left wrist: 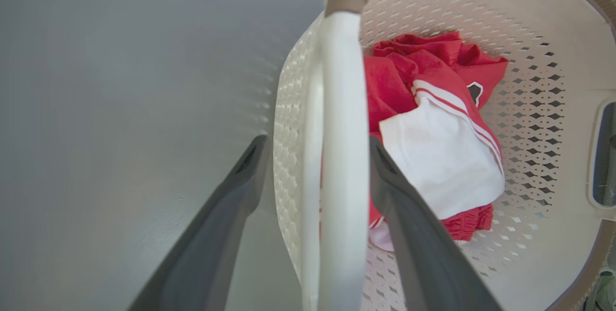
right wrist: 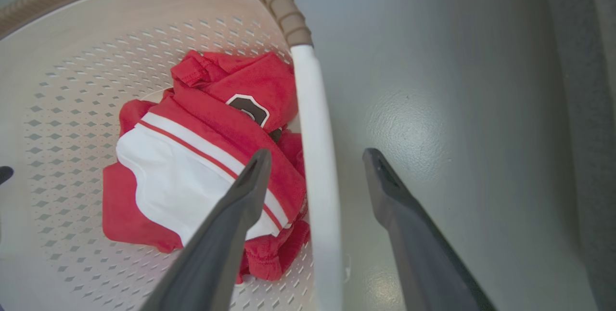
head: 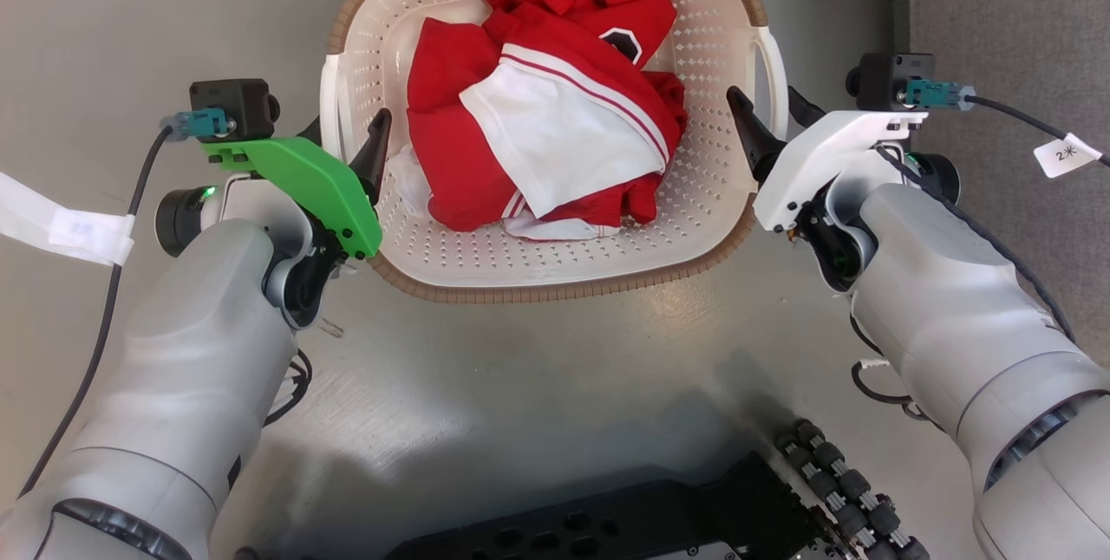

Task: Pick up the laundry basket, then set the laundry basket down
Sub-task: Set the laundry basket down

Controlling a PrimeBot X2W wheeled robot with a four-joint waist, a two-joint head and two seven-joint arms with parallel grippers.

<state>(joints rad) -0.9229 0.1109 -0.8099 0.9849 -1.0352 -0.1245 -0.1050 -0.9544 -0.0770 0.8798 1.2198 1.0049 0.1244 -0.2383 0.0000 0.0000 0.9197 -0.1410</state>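
The laundry basket (head: 555,270) is cream with perforated walls and a brown woven-look rim, and it sits on the grey floor in the upper middle of the head view. Red and white clothes (head: 538,118) lie inside it. My left gripper (head: 347,122) is open and straddles the white left handle (left wrist: 341,109), one finger inside the basket and one outside; in the left wrist view the left gripper (left wrist: 317,145) has its inner finger against the handle. My right gripper (head: 763,96) is open around the white right handle (right wrist: 310,109), and gaps show on both sides in the right wrist view (right wrist: 315,154).
My dark base (head: 659,517) fills the bottom middle of the head view. A darker grey carpet strip (head: 997,5) runs along the right side. Cables with white tags (head: 1067,153) hang off both wrists. Bare grey floor lies left of the basket and in front of it.
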